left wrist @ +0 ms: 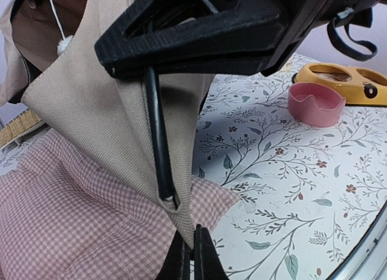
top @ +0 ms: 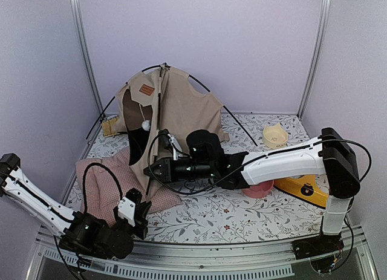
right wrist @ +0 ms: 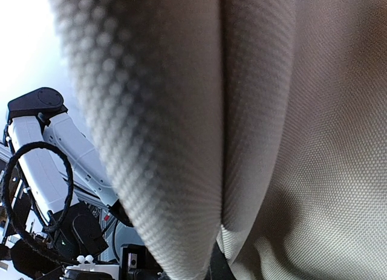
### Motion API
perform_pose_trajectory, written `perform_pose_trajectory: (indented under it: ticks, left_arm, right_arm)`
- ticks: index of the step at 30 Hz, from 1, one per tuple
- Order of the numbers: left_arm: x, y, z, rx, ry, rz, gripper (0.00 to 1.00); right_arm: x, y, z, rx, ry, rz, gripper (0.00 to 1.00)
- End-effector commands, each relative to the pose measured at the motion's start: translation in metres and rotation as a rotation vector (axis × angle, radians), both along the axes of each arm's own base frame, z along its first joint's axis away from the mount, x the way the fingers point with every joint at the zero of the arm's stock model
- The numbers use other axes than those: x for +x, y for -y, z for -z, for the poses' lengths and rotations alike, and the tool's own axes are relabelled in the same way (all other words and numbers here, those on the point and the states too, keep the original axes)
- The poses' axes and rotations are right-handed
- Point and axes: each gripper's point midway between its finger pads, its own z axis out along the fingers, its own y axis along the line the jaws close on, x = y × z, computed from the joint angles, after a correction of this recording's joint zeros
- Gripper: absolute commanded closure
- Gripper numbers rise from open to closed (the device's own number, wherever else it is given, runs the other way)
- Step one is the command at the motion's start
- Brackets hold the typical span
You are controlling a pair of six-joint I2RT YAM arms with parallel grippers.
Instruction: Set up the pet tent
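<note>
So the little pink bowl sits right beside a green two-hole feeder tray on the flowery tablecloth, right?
Not quite: the feeder tray is yellow, not green. The left wrist view shows it right beside the little pink bowl on the flowery tablecloth.

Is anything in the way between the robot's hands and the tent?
No, nothing visible. Both hold the pet tent: the left gripper pinches its bottom corner over the pink cushion, and the right gripper clamps it at the black pole higher up.
</note>
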Motion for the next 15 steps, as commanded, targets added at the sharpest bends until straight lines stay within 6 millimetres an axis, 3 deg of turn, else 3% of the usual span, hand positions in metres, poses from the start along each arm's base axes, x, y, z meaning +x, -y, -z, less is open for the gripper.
perform_pose_trajectory:
  ticks: [1, 15]
  left_arm:
    - [-0.0307, 0.0148, 0.0231, 0.081, -0.078, 0.184, 1.0]
    - [-0.0257, 0.0062, 0.021, 0.063, -0.081, 0.141, 1.0]
  right_arm:
    - [0.0825, 0.0252, -0.0489, 0.145, 0.087, 0.31, 1.0]
    - [0.0727, 0.0243, -0.0455, 0.114, 0.094, 0.26, 1.0]
